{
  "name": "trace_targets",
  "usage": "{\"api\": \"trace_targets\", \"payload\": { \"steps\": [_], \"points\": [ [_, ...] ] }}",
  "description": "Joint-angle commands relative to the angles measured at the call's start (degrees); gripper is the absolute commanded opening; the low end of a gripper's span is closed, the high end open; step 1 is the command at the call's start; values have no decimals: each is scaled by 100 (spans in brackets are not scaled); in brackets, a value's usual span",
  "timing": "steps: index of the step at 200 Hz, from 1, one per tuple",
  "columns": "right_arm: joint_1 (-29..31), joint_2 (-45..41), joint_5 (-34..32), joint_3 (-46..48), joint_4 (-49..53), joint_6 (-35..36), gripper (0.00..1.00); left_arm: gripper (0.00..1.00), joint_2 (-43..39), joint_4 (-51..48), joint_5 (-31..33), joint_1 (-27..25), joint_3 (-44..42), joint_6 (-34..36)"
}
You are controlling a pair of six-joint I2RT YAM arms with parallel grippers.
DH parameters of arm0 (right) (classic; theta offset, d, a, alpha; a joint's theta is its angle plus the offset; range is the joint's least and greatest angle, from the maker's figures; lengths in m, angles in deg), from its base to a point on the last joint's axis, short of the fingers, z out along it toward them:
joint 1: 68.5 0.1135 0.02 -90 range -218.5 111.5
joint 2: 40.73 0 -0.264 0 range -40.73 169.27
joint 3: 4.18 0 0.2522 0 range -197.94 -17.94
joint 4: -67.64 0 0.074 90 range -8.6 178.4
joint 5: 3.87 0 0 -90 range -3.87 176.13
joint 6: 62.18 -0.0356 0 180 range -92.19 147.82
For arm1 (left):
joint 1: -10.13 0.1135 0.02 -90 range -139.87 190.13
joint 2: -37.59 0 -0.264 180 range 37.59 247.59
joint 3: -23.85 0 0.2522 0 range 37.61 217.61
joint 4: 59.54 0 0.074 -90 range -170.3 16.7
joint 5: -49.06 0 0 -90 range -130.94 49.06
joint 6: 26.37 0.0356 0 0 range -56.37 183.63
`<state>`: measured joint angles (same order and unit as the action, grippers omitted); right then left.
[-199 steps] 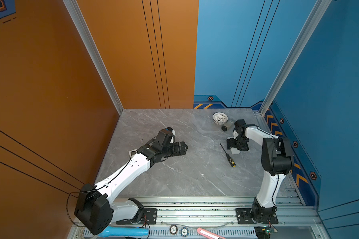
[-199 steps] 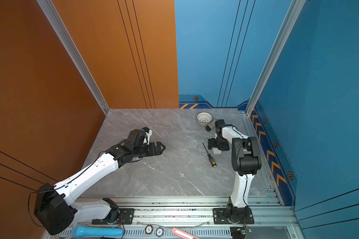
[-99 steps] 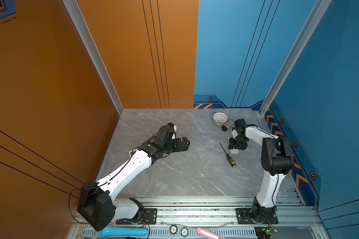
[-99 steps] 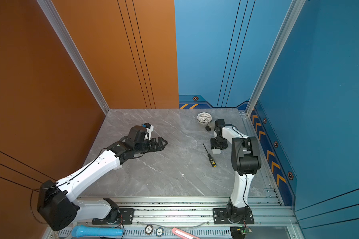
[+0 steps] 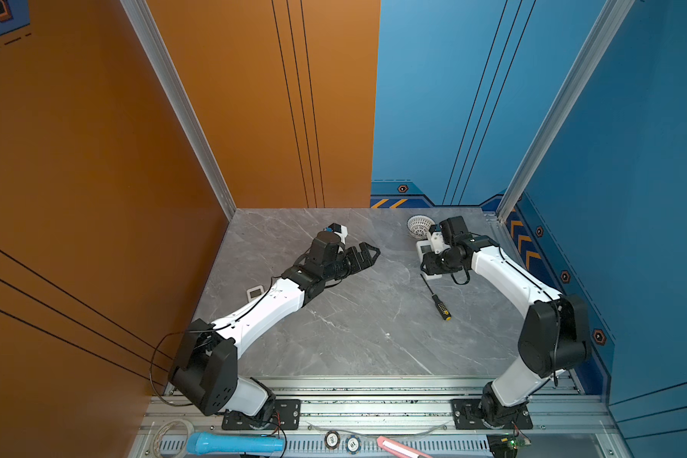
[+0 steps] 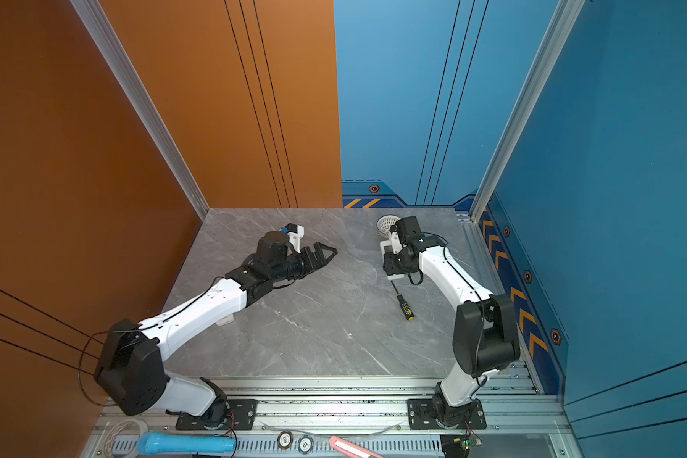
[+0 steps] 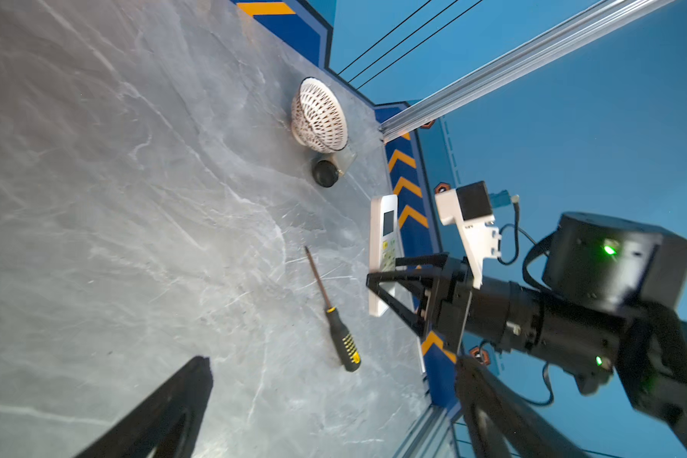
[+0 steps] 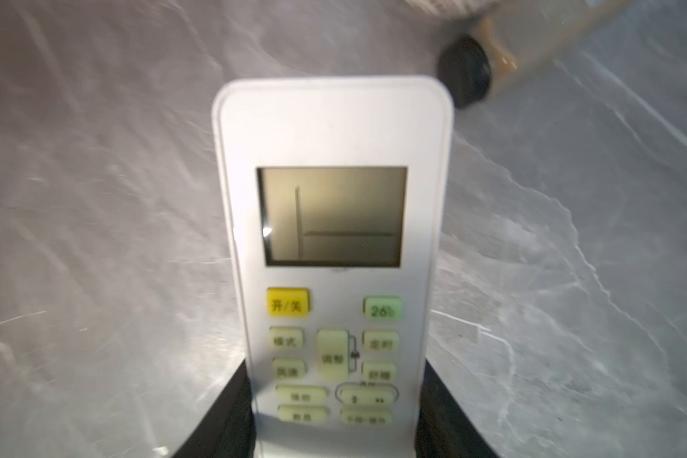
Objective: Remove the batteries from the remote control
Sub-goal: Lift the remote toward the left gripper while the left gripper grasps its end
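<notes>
Along the front rail (image 5: 373, 400) lie a blue tube (image 5: 231, 442) and two round chips (image 5: 332, 439). On the grey marble table (image 5: 354, 337) beyond, a small white cover (image 5: 256, 292) lies just beside the left arm's forearm. A screwdriver (image 5: 436, 297) with a black-and-yellow handle lies flat toward the right, its tip close to the near end of the remote. Mid-table, the left gripper (image 5: 367, 253) is held high over the surface, jaws spread as wide as they go with nothing between them, aimed across toward the right side. Farther back on the right, the right gripper (image 5: 433, 265) grips the keypad end of the white remote control (image 8: 334, 131). The right wrist view shows a black finger (image 8: 231, 416) pressed against each long edge, with the screen and buttons facing the camera. The remote is lifted well clear of the table. The batteries cannot be seen in any view, since the remote's back is turned away. Just behind the remote, a small bottle (image 7: 326, 173) with a black cap lies on its side close against a white mesh bowl (image 5: 418, 227), which stands near the back right corner by the blue wall.
</notes>
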<state>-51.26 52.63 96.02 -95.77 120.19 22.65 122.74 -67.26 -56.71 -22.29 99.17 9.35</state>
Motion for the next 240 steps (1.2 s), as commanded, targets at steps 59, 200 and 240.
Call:
{"api": "trace_targets", "payload": {
  "steps": [59,200,240],
  "points": [
    [1097,-6,1054,-541,-155,-604,37,77,665,1630,-436,-165,-108,-928],
    [1438,-277,1582,-282,-844,-1727,76,10,691,1663,-175,227,-527,-1084],
    [1091,-1214,1359,1253,-3778,-4582,100,8,191,2033,181,656,-661,-1617]
  ]
}}
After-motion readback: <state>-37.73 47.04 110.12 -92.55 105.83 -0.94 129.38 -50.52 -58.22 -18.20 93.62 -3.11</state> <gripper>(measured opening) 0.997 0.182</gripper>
